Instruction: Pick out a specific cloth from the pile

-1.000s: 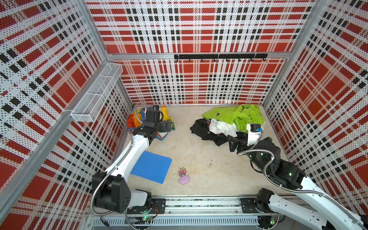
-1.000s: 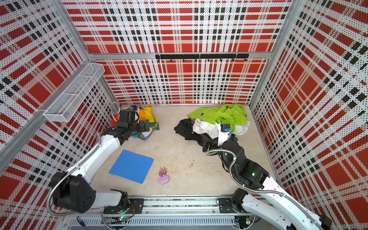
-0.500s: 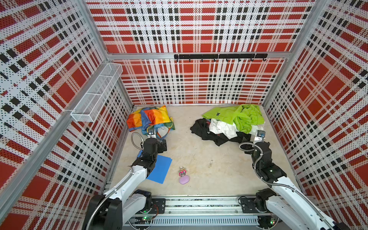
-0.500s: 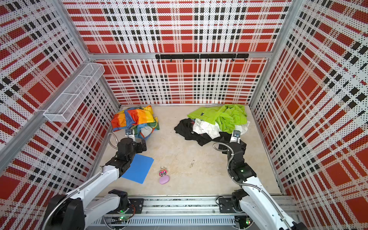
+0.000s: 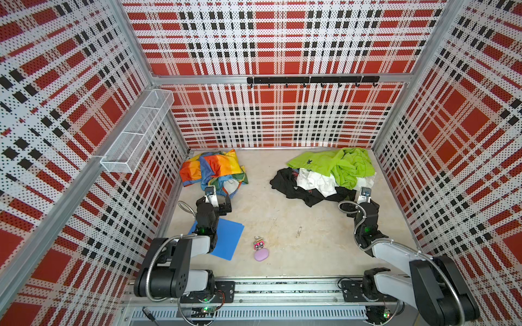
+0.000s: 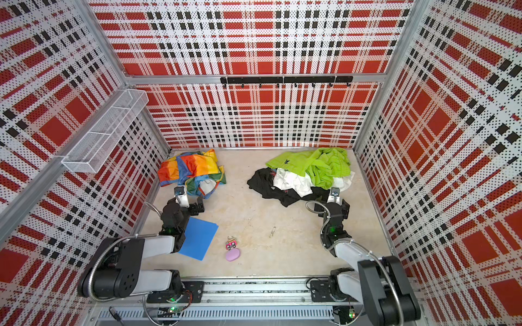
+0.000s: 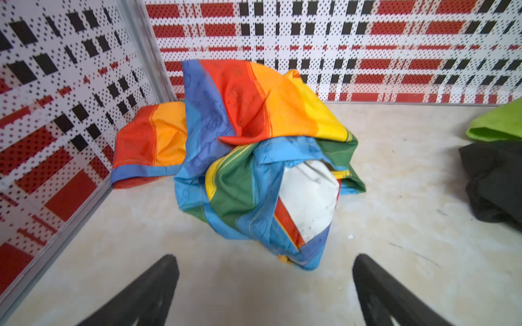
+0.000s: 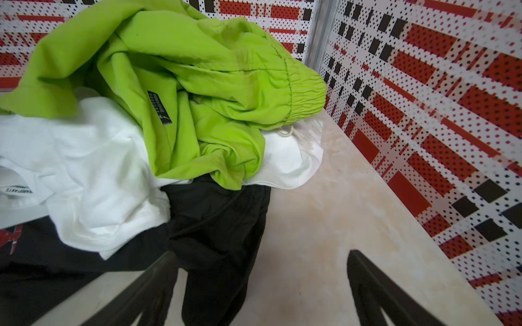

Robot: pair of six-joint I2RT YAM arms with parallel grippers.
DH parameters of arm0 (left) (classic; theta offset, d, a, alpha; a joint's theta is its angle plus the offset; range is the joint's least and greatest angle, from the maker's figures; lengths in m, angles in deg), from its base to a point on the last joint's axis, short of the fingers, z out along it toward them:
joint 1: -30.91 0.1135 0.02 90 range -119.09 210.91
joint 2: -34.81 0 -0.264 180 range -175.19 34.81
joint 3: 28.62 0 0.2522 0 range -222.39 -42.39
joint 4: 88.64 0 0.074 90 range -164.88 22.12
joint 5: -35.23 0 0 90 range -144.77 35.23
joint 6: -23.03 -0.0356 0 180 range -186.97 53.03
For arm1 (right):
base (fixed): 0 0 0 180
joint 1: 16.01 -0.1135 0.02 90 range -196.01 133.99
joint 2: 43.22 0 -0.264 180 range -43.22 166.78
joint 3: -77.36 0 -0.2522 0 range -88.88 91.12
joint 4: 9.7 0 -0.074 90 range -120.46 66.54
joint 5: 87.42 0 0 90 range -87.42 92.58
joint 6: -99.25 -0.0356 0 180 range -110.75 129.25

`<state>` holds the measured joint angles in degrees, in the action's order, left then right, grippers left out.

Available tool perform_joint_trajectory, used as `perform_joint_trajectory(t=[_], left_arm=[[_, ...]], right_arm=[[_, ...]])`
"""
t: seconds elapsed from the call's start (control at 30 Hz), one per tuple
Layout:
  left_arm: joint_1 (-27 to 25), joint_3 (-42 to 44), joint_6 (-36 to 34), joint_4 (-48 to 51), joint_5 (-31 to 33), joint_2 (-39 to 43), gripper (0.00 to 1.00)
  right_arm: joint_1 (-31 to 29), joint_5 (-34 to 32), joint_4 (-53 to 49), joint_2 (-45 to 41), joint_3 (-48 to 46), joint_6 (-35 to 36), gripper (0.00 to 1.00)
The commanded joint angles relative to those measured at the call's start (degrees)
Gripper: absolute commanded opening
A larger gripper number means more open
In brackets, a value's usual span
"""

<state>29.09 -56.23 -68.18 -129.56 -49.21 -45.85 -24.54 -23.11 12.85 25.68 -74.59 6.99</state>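
Observation:
The rainbow cloth (image 5: 214, 169) (image 6: 192, 168) lies crumpled on the floor in the back left corner, well apart from the pile (image 5: 330, 175) (image 6: 308, 172) of lime-green, white and black garments at the back right. My left gripper (image 5: 217, 201) (image 7: 265, 259) is open just in front of the cloth (image 7: 254, 135), with bare floor between its fingers. My right gripper (image 5: 364, 199) (image 8: 261, 254) is open at the pile's (image 8: 169, 98) near edge. A flap of the black garment (image 8: 220, 225) lies loose between its fingers, nearer one of them.
A blue folder (image 5: 226, 238) lies on the floor beside the left arm. A small toy (image 5: 259, 244) and a lilac pebble-like object (image 5: 261, 254) sit near the front middle. A wire basket (image 5: 138, 135) hangs on the left wall, and a hook rail (image 5: 310, 80) on the back wall.
The left arm has drawn back toward the front, from over the cloth to just in front of it, and the right gripper is still at the pile's near edge. Both grippers stayed open, and the cloth stays in the corner.

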Motion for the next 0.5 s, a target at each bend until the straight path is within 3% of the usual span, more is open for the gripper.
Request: perform_joint_trajectory(t=[0.0,0.07,0.27,0.47], left_arm=[[-1.2,-0.4,-2.3,-14.3,-2.1,-7.8,0.99],[-1.1,0.9,-2.2,-21.5,-1.0,-10.3,0.99],[1.0,-3.3,0.2,-11.8,-3.3,-9.5,0.99],[1.7,-3.6,0.9,-11.4,-4.3,-9.5,0.99]], right_arm=[[1.0,1.1,13.3,3.0,0.5,2.0,1.00],[1.7,1.7,16.2,5.4,0.5,2.1,1.00],[3.5,3.1,22.3,11.6,2.3,2.8,1.00],[6.3,8.4,35.5,20.8,0.4,2.4,1.00]])
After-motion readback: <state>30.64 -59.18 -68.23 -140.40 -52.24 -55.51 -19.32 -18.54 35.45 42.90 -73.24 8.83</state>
